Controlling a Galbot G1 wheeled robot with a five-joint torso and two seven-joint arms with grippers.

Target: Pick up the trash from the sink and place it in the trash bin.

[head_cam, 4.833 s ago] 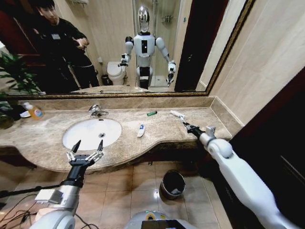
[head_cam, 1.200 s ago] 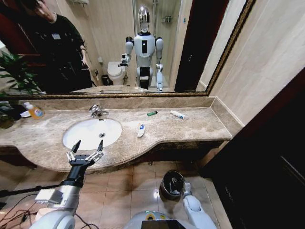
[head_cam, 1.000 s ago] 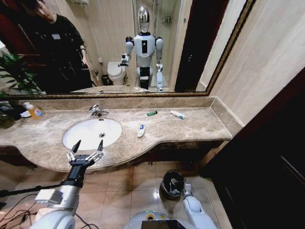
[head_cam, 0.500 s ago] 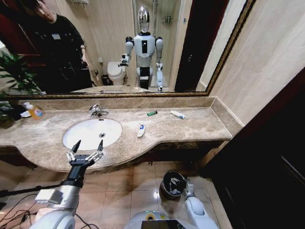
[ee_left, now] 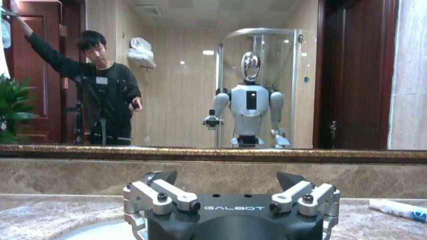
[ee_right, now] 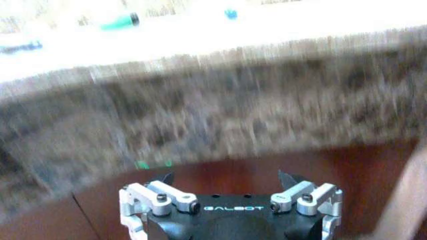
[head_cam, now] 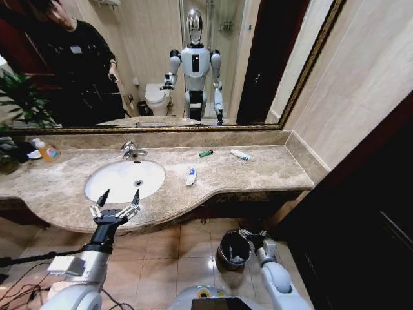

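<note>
Marble counter, trash bin (head_cam: 233, 249) holding white scraps, right hand (head_cam: 249, 236) open beside it, left hand (head_cam: 116, 207) open.

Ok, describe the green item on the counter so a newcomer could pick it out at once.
Start at the sink set in the marble counter under the mirror. Go right past the faucet to the back edge: the small dark green stick lies there. Its neighbours, the white-and-blue tube nearer the front and the white tube to its right, are both pale.

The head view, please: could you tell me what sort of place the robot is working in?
A bathroom, probably a hotel's: a white sink with a chrome faucet in a marble counter, and a wide mirror reflecting a toilet.
</note>
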